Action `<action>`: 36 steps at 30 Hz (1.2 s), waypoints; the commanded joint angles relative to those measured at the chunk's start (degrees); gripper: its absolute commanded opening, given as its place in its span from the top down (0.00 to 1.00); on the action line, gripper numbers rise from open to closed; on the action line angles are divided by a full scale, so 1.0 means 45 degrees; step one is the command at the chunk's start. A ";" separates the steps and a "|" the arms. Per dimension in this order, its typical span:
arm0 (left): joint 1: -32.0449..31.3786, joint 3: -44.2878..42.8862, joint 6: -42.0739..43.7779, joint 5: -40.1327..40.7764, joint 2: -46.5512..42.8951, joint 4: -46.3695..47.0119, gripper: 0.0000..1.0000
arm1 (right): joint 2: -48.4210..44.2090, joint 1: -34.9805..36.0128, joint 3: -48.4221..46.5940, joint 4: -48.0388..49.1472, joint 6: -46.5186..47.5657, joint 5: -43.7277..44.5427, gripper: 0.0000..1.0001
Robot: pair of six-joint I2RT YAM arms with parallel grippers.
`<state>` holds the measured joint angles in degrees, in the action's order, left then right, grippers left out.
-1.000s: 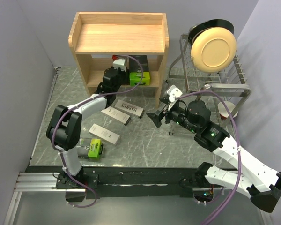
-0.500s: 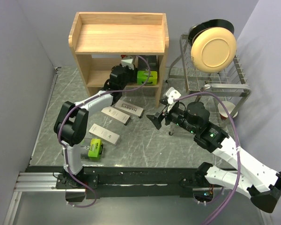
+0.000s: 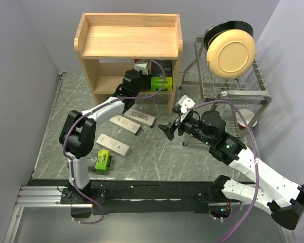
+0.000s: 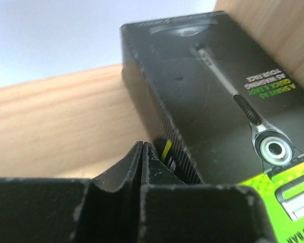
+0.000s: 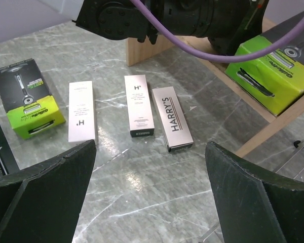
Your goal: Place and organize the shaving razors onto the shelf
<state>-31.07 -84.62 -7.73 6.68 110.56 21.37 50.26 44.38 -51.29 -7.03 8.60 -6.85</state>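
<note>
A: Status of the green pack [image 3: 161, 83]?
B: Slid rightward along the lower tier of the shelf [image 3: 126, 40]; now near its right end. One of five stowed — rest on the table [image 3: 157, 152].
A: Orientation?
B: Flat, face up; long axis front to back, green end toward the open front.
A: Claws?
B: Left gripper [image 4: 142, 149] pressed together beside the pack, pinching nothing. Right gripper [image 3: 168, 130] spread, idle above the table.

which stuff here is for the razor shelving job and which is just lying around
Job: wooden shelf; green razor pack on its lower tier; green razor pack on the table; three slim white razor boxes.
Lying about: wire dish rack; cream plate in it.
</note>
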 commanded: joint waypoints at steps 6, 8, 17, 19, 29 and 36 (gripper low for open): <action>-0.0049 0.2103 -0.0548 0.1466 -0.5658 -0.3512 0.55 | 0.0080 0.0060 -0.0166 0.1305 -0.0016 -0.0274 0.05; -0.0068 0.2610 -0.0587 0.0981 -0.6987 -0.5282 0.44 | 0.0314 0.0059 -0.0107 0.1541 -0.0075 -0.0527 0.05; 0.1744 0.5188 -0.1698 -0.0937 -1.1696 -1.2083 0.26 | 0.3066 0.0878 -0.0691 0.3396 -0.2257 -0.2537 0.05; 0.2780 0.5967 -0.1895 -0.0859 -1.2497 -1.2811 0.22 | 0.4023 0.1347 -0.0984 0.3786 -0.2826 -0.2773 0.05; 0.8363 0.6460 -0.5465 -0.1734 -1.3222 -1.5058 0.01 | 1.0604 0.2149 -0.2918 0.4569 -0.9619 -0.7403 0.20; 1.0516 0.7572 -0.6836 -0.3104 -1.3631 -1.5334 0.00 | 1.3732 0.2969 -0.4557 0.4005 -1.1579 -0.7385 0.27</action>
<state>14.26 -52.47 -32.88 -1.98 50.83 -45.87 110.06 55.48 -66.50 10.24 -35.35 -37.74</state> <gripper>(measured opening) 0.994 0.741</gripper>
